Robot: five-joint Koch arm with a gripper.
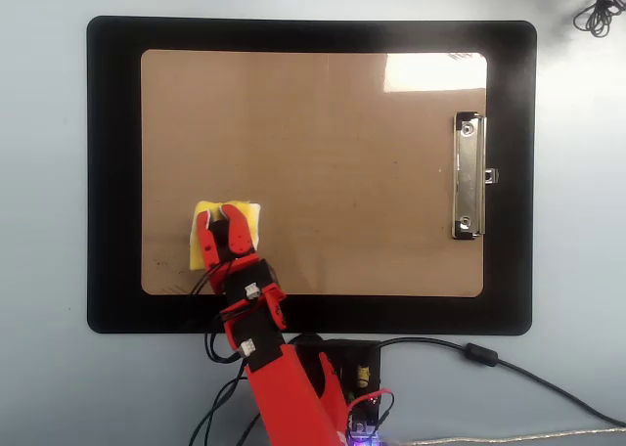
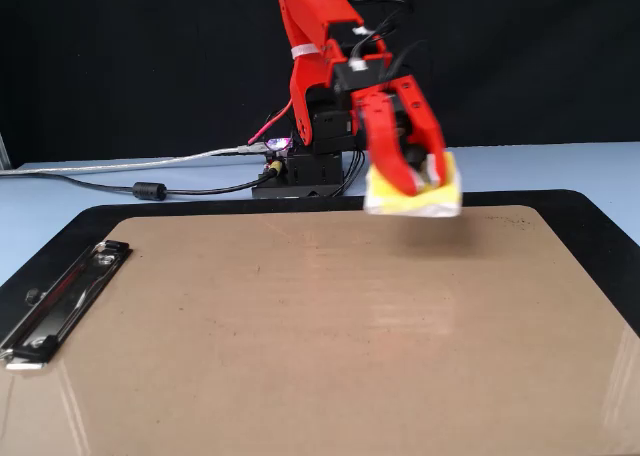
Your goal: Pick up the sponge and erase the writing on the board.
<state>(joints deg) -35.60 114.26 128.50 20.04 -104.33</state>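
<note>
Red plastic gripper [image 1: 220,218] [image 2: 420,181]: jaws pinching the sponge [image 1: 203,233] [image 2: 415,197], a square yellow foam pad with a whitish edge. In the fixed view the sponge is blurred and hangs clear above the board [image 1: 313,153] [image 2: 300,346], near its far right corner. Board: smooth brown hardboard, rounded corners, glossy with reflections, silver metal clip [image 1: 469,177] [image 2: 60,301] at one short end. It lies on a black mat [image 1: 112,172] [image 2: 600,236]. Faint dark marks [image 1: 166,268] sit near the board's lower left corner in the overhead view; illegible.
</note>
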